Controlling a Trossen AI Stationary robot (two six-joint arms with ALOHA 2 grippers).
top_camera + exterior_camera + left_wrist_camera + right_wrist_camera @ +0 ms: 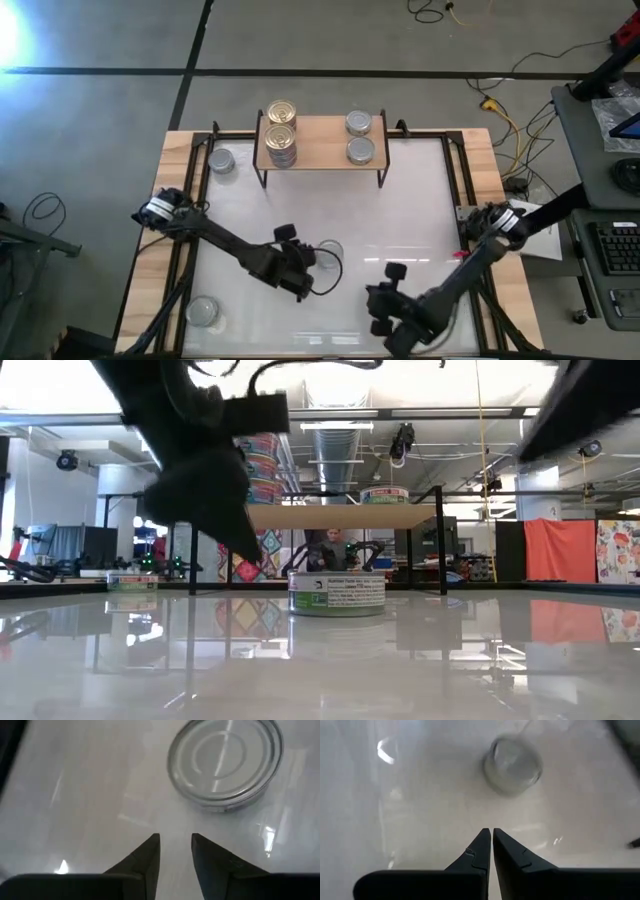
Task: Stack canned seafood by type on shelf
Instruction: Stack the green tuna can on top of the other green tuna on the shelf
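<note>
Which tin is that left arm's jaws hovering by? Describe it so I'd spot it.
Start at the wooden shelf at the table's far edge, then come toward the table's middle. A silver-lidded tin lies alone on the white top beside the left gripper; every other tin sits farther off.

Shiny silver metal tin [225, 762] on a glossy white desk [420, 210]; behind, a matt pale wooden shelf [320, 140].
</note>
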